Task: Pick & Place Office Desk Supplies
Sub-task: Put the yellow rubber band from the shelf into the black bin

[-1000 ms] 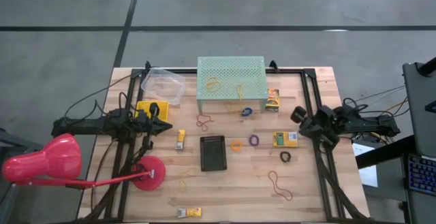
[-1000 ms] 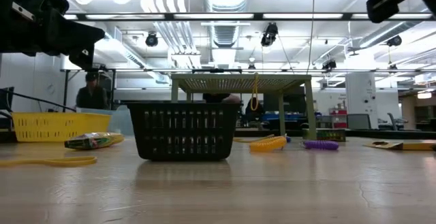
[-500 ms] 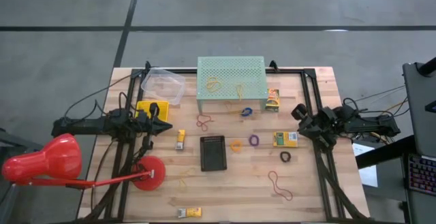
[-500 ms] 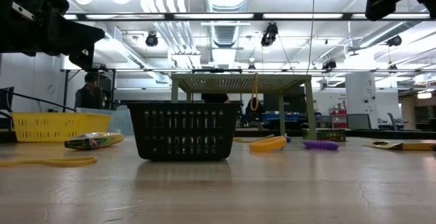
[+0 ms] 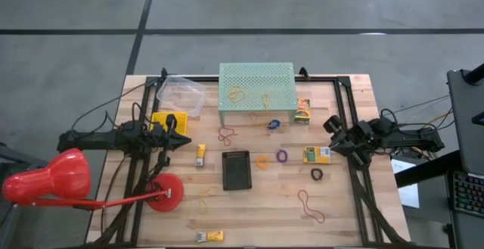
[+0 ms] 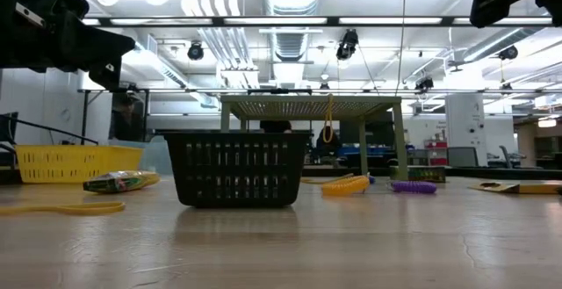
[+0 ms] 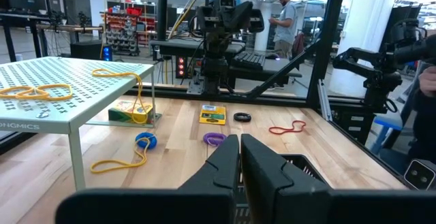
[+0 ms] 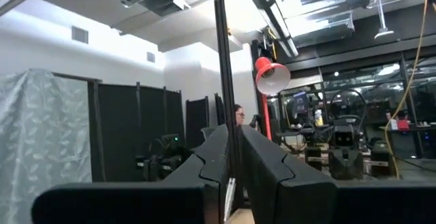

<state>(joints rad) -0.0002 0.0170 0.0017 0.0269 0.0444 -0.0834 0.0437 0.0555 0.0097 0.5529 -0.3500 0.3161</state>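
**Right arm creeping in; nothing picked yet**

Movement is small: over the last second your right gripper (image 5: 333, 125) has edged inward from the table's right rim, fingers pressed together and empty, now just beside the yellow-orange printed box (image 5: 316, 154) and near the black ring roll (image 5: 317, 174); I judge that box your likeliest first pick; your left gripper (image 5: 184, 139) has not moved, fingers closed on nothing, beside the yellow basket (image 5: 160, 119); rubber bands (image 5: 310, 205) lie scattered, untouched.

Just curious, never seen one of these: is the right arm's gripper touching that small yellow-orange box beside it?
Apart. The right gripper sits clear of the small yellow-orange printed box, raised well above it.
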